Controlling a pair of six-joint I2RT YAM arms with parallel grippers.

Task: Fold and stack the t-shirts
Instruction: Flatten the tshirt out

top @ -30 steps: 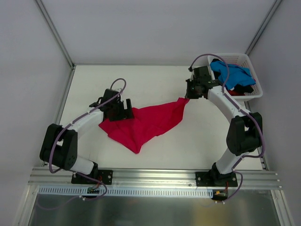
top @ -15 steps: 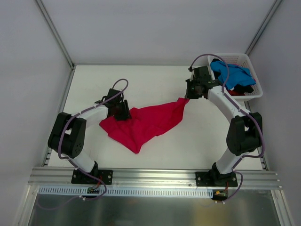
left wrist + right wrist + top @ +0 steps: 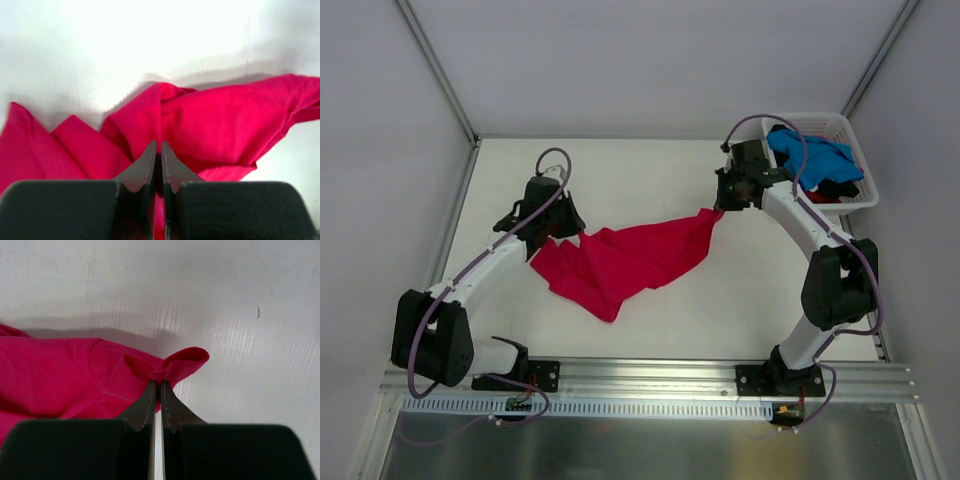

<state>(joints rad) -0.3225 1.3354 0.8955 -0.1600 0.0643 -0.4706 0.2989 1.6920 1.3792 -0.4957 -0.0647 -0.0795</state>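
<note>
A crimson-red t-shirt [image 3: 625, 260] lies rumpled across the middle of the table, stretched between both arms. My left gripper [image 3: 563, 228] is shut on a fold at its left end; the left wrist view shows red cloth [image 3: 210, 120] pinched between the closed fingers [image 3: 145, 167]. At the shirt's right tip my right gripper [image 3: 720, 205] is shut on a small rolled edge of the t-shirt [image 3: 182, 362]. A bright blue t-shirt [image 3: 815, 155] and dark ones [image 3: 838, 188] lie in the basket.
A white slatted plastic basket [image 3: 848, 130] stands at the back right corner, close behind the right arm. Bare white table [image 3: 620, 170] lies behind the red shirt, and in front of it as far as the metal rail [image 3: 650, 375].
My left gripper has shut on the red t-shirt's left end. The right gripper has held still.
</note>
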